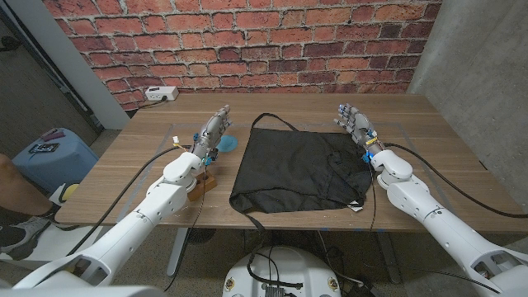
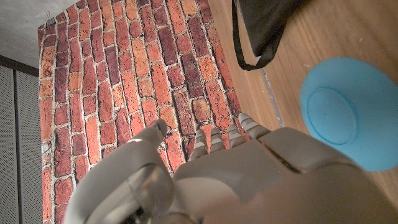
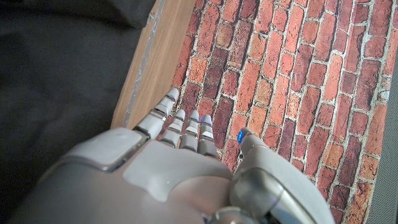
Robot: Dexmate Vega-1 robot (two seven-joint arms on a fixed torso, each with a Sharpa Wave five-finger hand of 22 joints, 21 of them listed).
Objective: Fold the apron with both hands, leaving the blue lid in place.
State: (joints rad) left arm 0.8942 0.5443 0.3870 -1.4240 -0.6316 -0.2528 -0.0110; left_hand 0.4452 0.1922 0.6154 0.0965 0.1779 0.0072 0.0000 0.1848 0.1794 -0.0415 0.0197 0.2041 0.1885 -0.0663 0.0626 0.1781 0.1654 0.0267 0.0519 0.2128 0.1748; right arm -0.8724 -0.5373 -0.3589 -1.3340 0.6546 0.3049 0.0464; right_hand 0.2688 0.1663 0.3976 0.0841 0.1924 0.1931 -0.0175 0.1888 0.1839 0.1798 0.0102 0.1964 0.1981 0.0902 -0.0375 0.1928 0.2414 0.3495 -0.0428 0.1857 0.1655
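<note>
A black fabric apron (image 1: 299, 172), soft and slightly rumpled, lies spread in a rough square on the middle of the wooden plank table (image 1: 429, 140), its thin strap looping toward the far edge. Just left of it, near the left hand, sits a round, smooth blue plastic lid (image 2: 350, 112). The grey-and-white left hand (image 1: 214, 132) is raised over the table beside the lid, fingers straight, slightly apart and holding nothing. The right hand (image 1: 355, 122) hovers at the apron's far right corner, fingers likewise extended and empty. A rough red brick wall (image 1: 247, 41) rises beyond the table.
</note>
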